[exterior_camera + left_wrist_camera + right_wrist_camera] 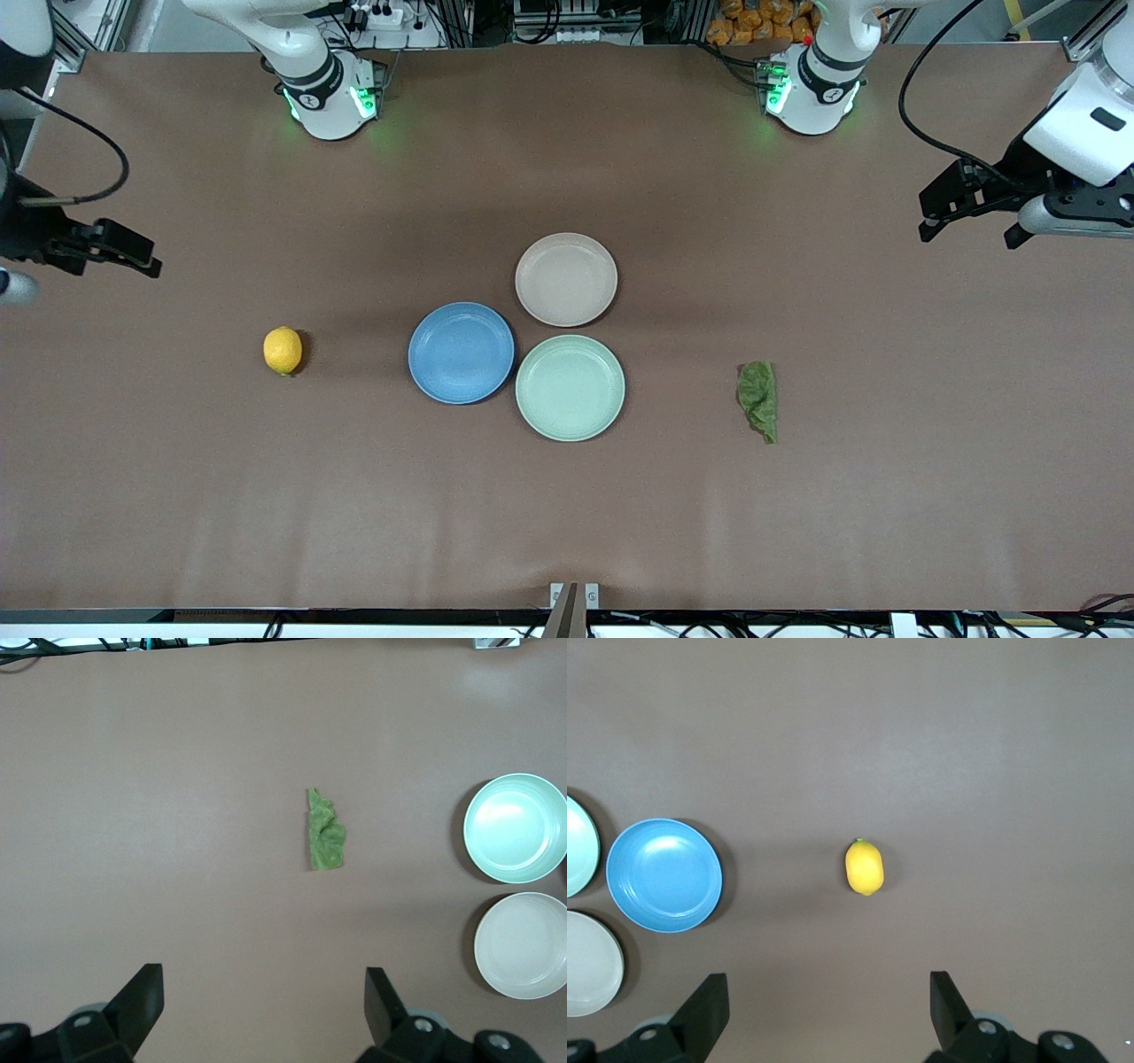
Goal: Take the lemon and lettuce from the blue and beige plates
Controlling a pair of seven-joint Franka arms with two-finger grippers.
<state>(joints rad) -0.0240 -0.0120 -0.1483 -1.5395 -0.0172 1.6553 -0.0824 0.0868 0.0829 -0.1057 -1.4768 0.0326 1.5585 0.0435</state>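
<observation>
Left gripper (970,226): you have it up over the bare brown table (797,532) at the left arm's end, jaws spread wide, holding nothing.
Right gripper (120,252): you have it up over the right arm's end, jaws equally wide, empty.
Small oval yellow lemon (283,350): it lies on the table, not on a plate, toward the right arm's end, well apart from the plates. Judged firm, smooth and apt to roll; take it across its narrow middle.
Crinkled dark green lettuce leaf (758,400): it lies flat on the table toward the left arm's end. Judged light, limp and easily torn; pinch a raised fold.
Round matte blue plate (461,353): empty, close beside the mint plate.
Pale beige plate (566,279): empty, farther from the front camera.
Pale mint-green plate (570,387): empty.
Obstructions: none seen near either item.
</observation>
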